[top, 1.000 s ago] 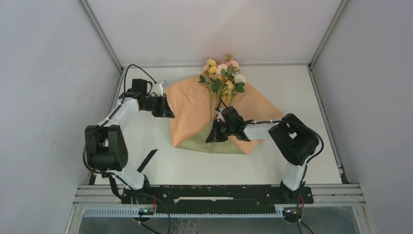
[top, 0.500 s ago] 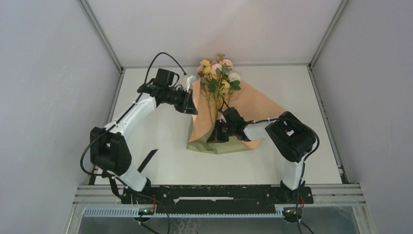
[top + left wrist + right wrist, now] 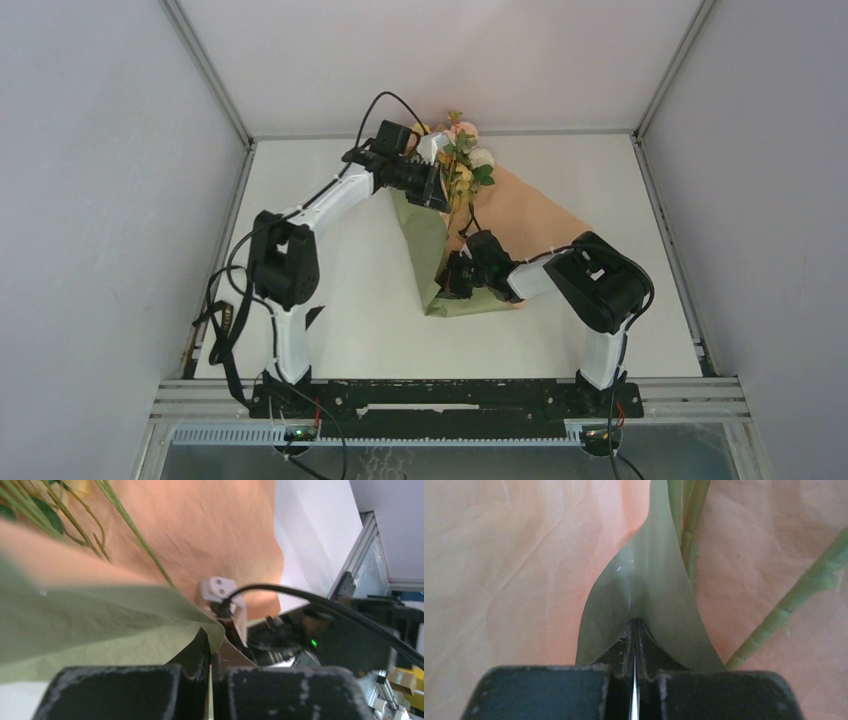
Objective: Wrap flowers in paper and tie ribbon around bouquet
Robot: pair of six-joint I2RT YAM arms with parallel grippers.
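Observation:
The flowers (image 3: 468,160) lie on the paper (image 3: 530,215), heads toward the far wall, and their thin green stems (image 3: 135,535) run over its peach face. My left gripper (image 3: 440,195) is shut on the paper's left edge (image 3: 150,625). It holds that edge over the stems, so an olive flap (image 3: 425,245) stands up. Low on the sheet, my right gripper (image 3: 450,282) is shut on the olive bottom corner (image 3: 644,585), folded up beside the stems (image 3: 689,520). The ribbon (image 3: 314,316) lies left of the paper, partly hidden behind my left arm.
The booth's back wall runs just behind the flower heads and side walls close in the table (image 3: 640,300). My left arm stretches diagonally across the table's left half. The right arm's elbow (image 3: 600,285) sits right of the paper.
My left gripper has swung right and toward the back with the paper's left edge, folding it over the flowers so the olive side shows. The right gripper has kept its hold.

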